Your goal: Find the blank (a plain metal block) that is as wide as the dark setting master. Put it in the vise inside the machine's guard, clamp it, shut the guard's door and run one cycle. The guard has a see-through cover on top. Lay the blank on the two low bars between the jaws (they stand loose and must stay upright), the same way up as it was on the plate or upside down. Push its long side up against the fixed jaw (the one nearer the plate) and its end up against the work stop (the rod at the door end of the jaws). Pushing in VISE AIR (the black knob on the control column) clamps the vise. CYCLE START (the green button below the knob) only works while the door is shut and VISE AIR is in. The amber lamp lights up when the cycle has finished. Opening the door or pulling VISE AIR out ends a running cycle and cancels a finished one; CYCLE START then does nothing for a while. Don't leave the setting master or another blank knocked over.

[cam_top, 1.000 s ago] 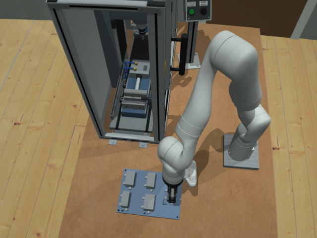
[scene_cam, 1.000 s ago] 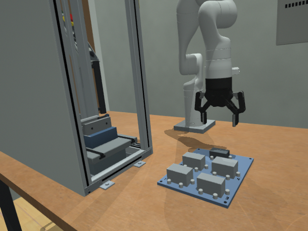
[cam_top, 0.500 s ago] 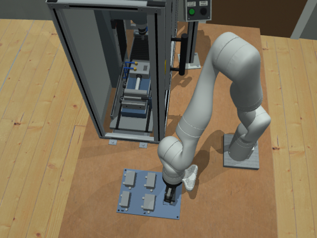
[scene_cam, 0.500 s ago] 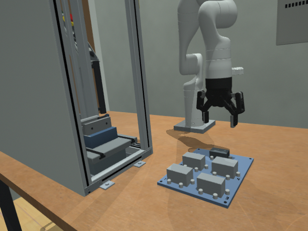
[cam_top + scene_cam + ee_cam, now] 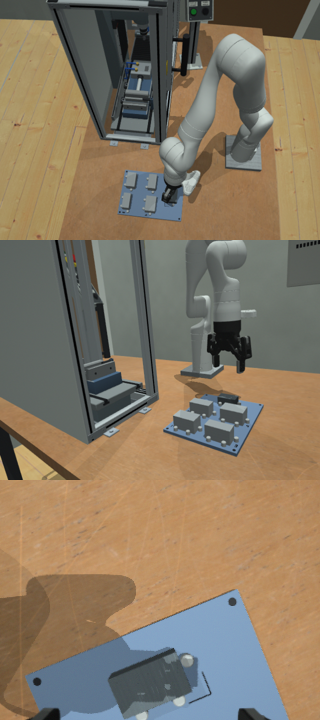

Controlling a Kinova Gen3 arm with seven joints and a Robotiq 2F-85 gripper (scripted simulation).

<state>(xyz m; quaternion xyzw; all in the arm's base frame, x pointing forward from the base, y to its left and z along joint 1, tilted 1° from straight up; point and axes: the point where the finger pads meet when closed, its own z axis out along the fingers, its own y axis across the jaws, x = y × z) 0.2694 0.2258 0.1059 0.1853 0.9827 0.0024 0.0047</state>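
Dark setting master left on its plate beneath a wide-open end effector

The dark setting master [image 5: 172, 198] [image 5: 227, 398] [image 5: 150, 684] was seen on the blue plate [image 5: 136, 214] [image 5: 252, 418] [image 5: 210, 625], at right of centre low in the top view and below the centre in the wrist view, where its long side was set askew to the frame. Small round pins were placed beside it. Above it the end effector [image 5: 168, 197] [image 5: 228, 365] [image 5: 149, 715] was held well apart from the plate, pointed downward, its fingers spread wide with nothing gripped.

Four plain grey blanks were also carried by the plate: one at its upper left in the top view [image 5: 131, 180], one at upper middle [image 5: 152, 181], one at lower left [image 5: 126, 200] and one at lower middle [image 5: 150, 203]. All were left standing apart from one another.

Farther out, the guard [image 5: 161, 77] [image 5: 144, 317] was shown at upper left of the top view, with the vise [image 5: 135, 113] [image 5: 104, 382] enclosed. The green button [image 5: 193, 11] was seen at the upper edge, right of the guard. The arm's base plate [image 5: 230, 165] [image 5: 186, 372] was set on the brown surface [image 5: 219, 214] [image 5: 279, 446] [image 5: 200, 540], at right in the top view.
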